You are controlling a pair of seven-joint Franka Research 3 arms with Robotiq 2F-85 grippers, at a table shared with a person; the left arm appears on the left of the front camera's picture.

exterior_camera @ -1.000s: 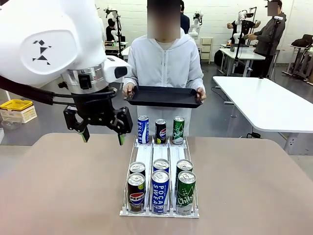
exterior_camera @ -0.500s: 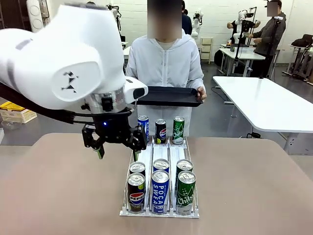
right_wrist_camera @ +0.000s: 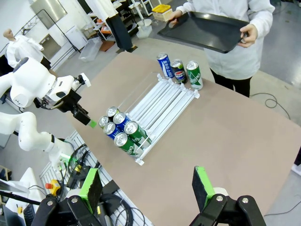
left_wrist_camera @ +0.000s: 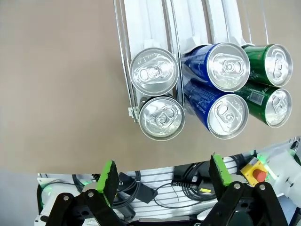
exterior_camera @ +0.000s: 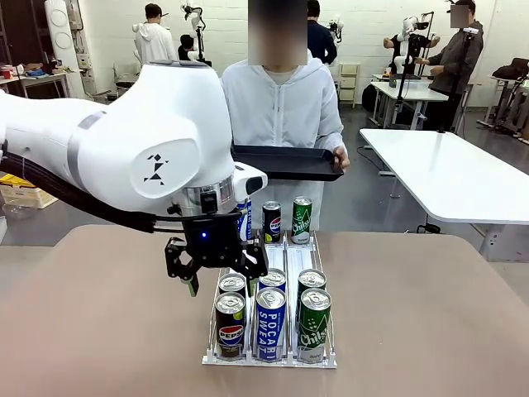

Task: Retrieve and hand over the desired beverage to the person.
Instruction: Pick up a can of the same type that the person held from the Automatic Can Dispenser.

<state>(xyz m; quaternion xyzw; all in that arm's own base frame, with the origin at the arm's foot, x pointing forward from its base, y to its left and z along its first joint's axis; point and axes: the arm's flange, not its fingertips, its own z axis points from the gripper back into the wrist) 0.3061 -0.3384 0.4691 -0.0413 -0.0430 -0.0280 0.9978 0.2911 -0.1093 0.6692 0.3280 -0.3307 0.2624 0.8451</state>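
Where the big white left arm (exterior_camera: 140,141) comes in from the left, the left gripper (exterior_camera: 221,285) hangs over the near end of the rack (exterior_camera: 291,258). Its two green-tipped fingers are spread wide, with nothing between them. The rack is thin white wire with three long lanes, and it lies on a smooth brown table (exterior_camera: 430,314). Six round, shiny cans stand at its near end: two black cans (exterior_camera: 230,327) in the left lane, two blue cans (exterior_camera: 270,324) in the middle and two green cans (exterior_camera: 314,327) on the right. Three far cans (exterior_camera: 271,222) stand at the other end, and the arm hides part of the blue one. Behind the rack, the person (exterior_camera: 281,107) in a soft pale hoodie holds a flat black tray (exterior_camera: 289,161). The right gripper (right_wrist_camera: 146,183) is high over the table, open wide and holding nothing. A long white table (exterior_camera: 455,178) stands off to the right.
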